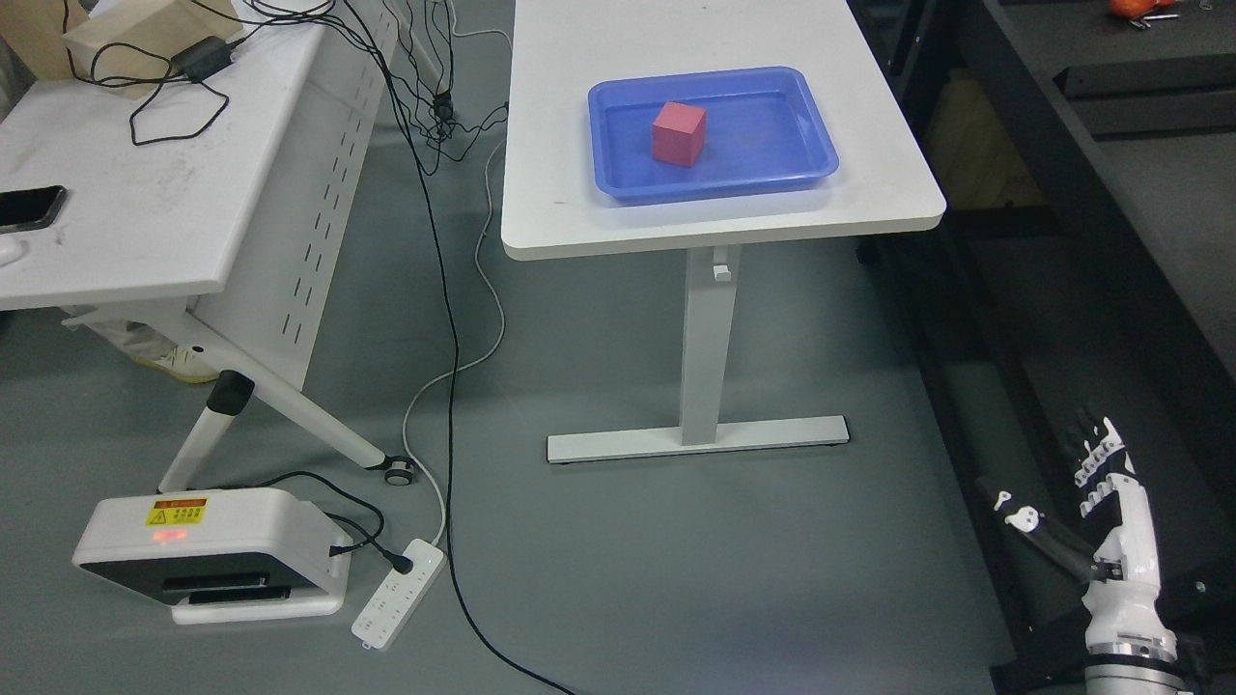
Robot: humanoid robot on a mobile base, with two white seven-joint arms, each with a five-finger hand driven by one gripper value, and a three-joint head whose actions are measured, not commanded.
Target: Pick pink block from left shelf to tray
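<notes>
A pink block (678, 134) sits upright inside the blue tray (792, 166), left of its middle. The tray rests on a white table (579, 145) at the top centre of the head view. My right hand (1081, 483) hangs low at the bottom right, far from the tray, with its fingers stretched out and nothing in them. No left arm shows anywhere in the picture.
A second white table (145, 222) stands at the left with a phone (29, 208), a box (145, 39) and cables on it. On the floor lie a white device (212, 550), a power strip (398, 594) and black and white cables (449, 386). Dark shelving (1110, 193) runs along the right.
</notes>
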